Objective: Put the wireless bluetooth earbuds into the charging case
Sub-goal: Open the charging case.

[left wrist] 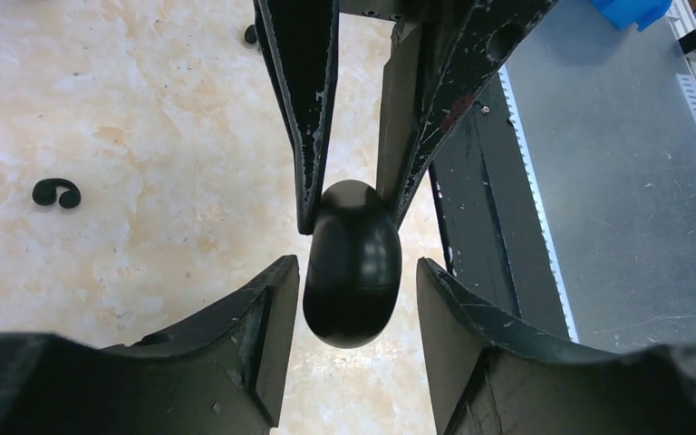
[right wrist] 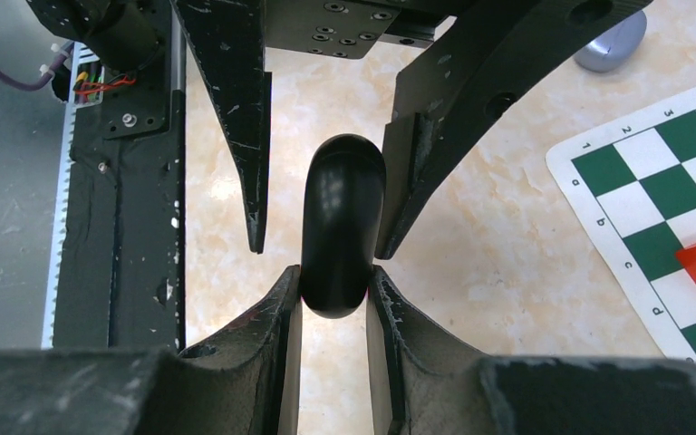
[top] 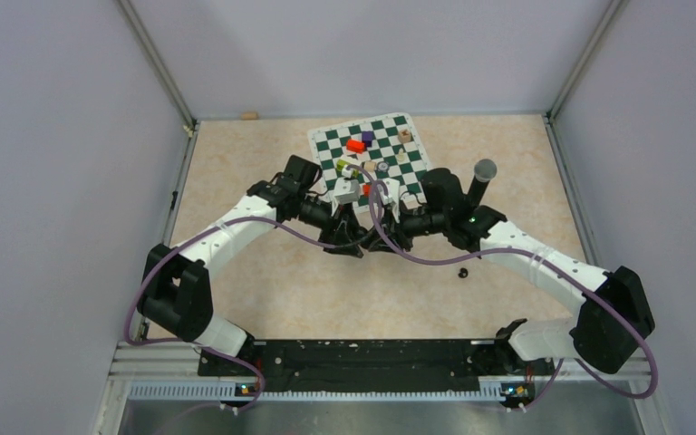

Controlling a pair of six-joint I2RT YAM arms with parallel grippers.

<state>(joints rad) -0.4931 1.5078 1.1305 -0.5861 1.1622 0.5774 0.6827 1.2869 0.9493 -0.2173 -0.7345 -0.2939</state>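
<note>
Straddling the charging case (left wrist: 352, 272) without clamping it, the left tool (left wrist: 356, 265) stands with its jaws apart; the right tool (right wrist: 333, 274) is clamped on that case above the worktop (top: 326, 299). Further right, two black earbuds lie loose.

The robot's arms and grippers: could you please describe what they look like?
The left arm and right arm have white links and black joints, each trailed by a purple cable. The left gripper and right gripper have tapered, scuffed black fingers.
</note>
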